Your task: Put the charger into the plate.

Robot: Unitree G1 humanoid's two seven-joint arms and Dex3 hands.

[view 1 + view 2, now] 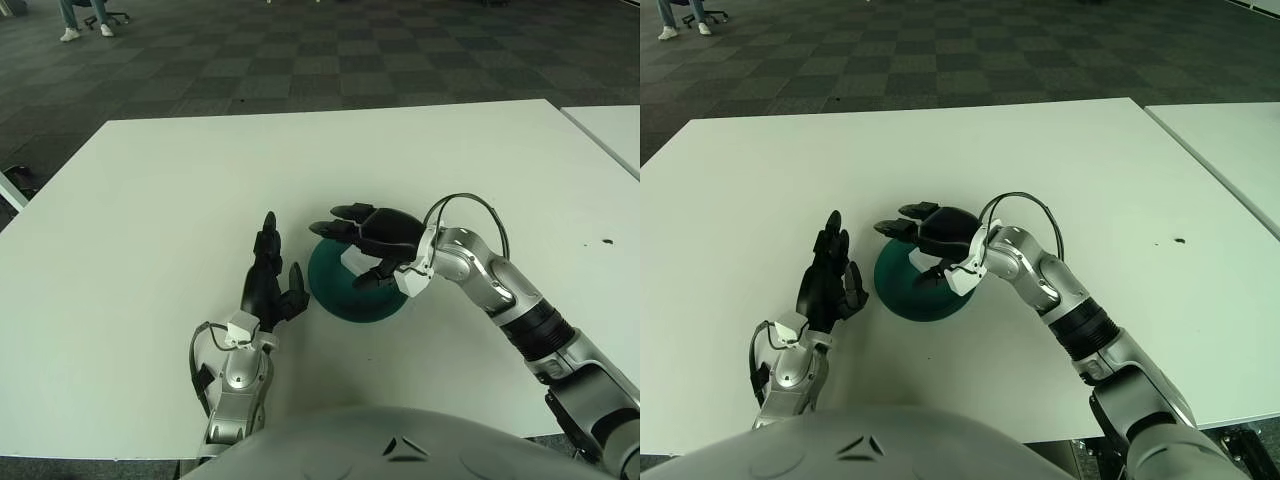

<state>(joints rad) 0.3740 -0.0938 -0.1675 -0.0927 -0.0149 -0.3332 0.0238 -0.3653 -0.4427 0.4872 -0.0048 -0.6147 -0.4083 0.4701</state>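
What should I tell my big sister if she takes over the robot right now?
Right hand: fingers spread open over the plate, holding nothing.
Left hand: idle, just left of the plate, fingers open.
Charger: a white piece shows in the green plate, under the right hand.
Done: the charger looks dropped in the plate.
Left: lift the right hand away and check the charger sits fully inside.
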